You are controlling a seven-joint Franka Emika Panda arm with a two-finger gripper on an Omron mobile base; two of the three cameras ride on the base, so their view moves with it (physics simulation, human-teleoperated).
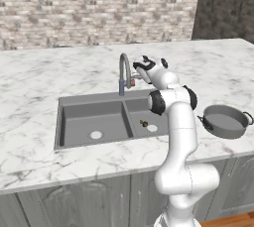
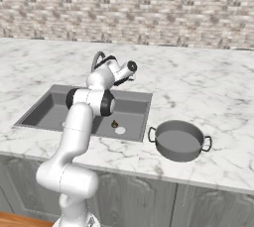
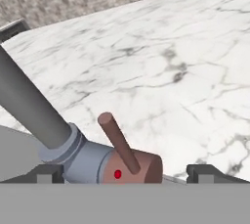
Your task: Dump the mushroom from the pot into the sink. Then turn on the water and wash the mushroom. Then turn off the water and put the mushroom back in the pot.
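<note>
The mushroom (image 1: 144,123) (image 2: 114,124) is a tiny brown lump on the floor of the sink's right basin, beside the light drain. The dark grey sink (image 1: 92,114) (image 2: 43,112) is set into the marble counter, and no water shows in it. Empty and upright, the pot (image 1: 225,122) (image 2: 179,141) stands on the counter to the right of the sink. My gripper (image 1: 134,78) (image 3: 126,173) is open at the faucet base, its fingertips (image 3: 49,171) spread either side of the brown lever handle (image 3: 119,142), which sticks up between them.
The curved grey faucet (image 1: 122,70) (image 3: 29,105) rises behind the sink's divider. Marble counter (image 1: 30,82) runs wide on both sides, with a brick wall behind. The counter's front edge lies just in front of the sink and pot.
</note>
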